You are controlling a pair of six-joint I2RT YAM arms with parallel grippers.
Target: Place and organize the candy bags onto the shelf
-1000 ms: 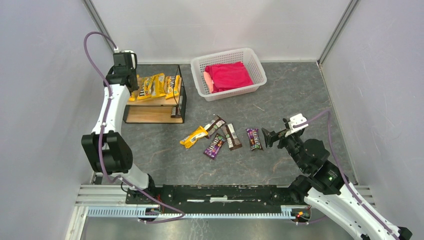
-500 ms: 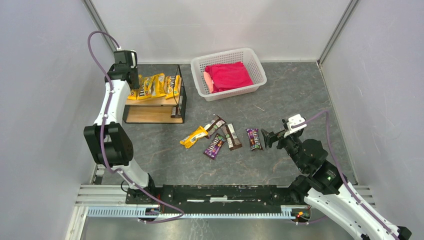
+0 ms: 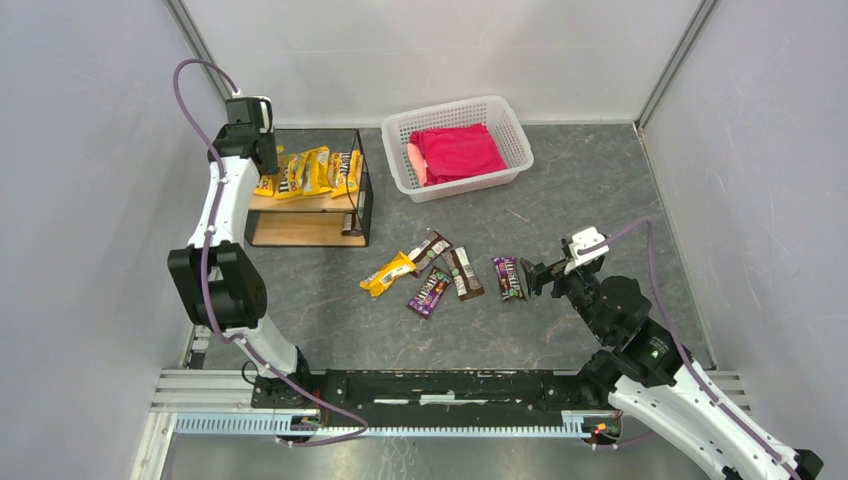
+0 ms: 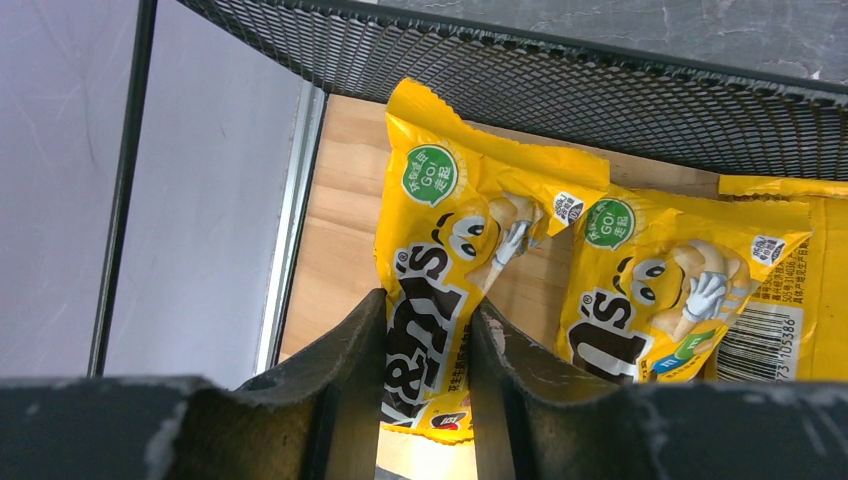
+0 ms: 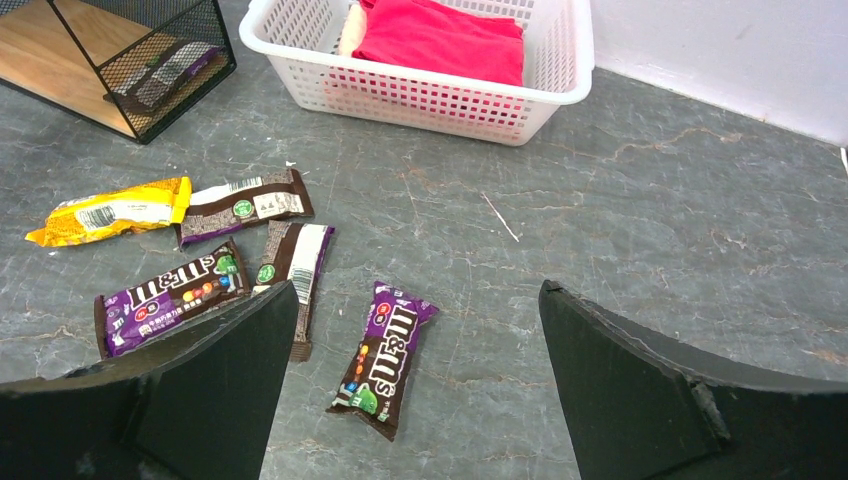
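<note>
A: left gripper (image 4: 425,340) pinching yellow bag (image 4: 450,250) by its lower end, on shelf (image 4: 340,180) top board. Other side?
B: right gripper (image 5: 412,292) wide open over purple bag (image 5: 385,358) on table (image 5: 650,250). Likely light, slick, crinkly. Take it across the middle.

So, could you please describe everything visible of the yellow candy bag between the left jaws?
The yellow candy bag is a glossy, crinkled packet with brown lettering, a cartoon figure and a round green badge near its top. It lies on the light wooden board of the shelf, top end toward the black mesh wall. The left jaws pinch its lower part. Its upper right corner meets a second yellow bag.
</note>
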